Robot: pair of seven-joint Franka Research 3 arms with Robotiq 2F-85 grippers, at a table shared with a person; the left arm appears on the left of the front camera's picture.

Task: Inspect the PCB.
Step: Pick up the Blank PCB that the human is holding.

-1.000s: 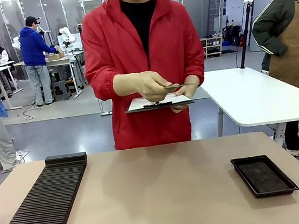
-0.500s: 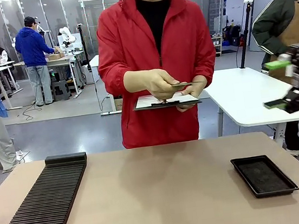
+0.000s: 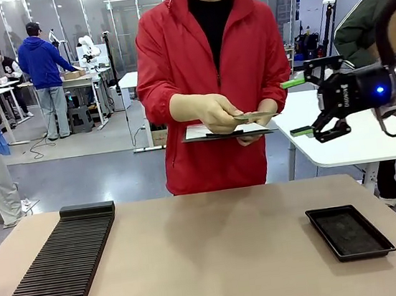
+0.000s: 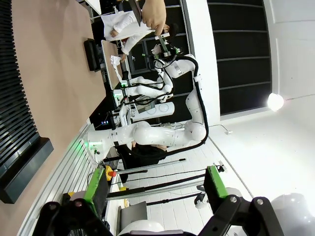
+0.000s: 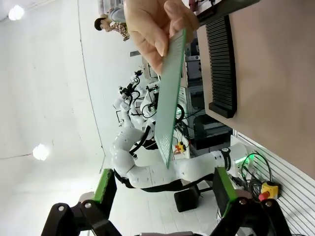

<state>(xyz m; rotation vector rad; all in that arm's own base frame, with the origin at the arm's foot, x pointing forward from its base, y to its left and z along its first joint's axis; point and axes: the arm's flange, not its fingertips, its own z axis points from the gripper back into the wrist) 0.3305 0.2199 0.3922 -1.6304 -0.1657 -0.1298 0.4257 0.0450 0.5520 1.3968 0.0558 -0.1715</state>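
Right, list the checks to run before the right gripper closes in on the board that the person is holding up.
1. Right gripper open, green pads apart: ok.
2. Thin green rectangular PCB lined up between its fingers, right wrist view: ok.
3. Near end of PCB free; person's hand pinches the far end: ok.
4. Gripper touching PCB: not ok, a gap shows in the front view.
5. Left gripper open, away from the PCB: ok.
6. Person ready to release: cannot tell.
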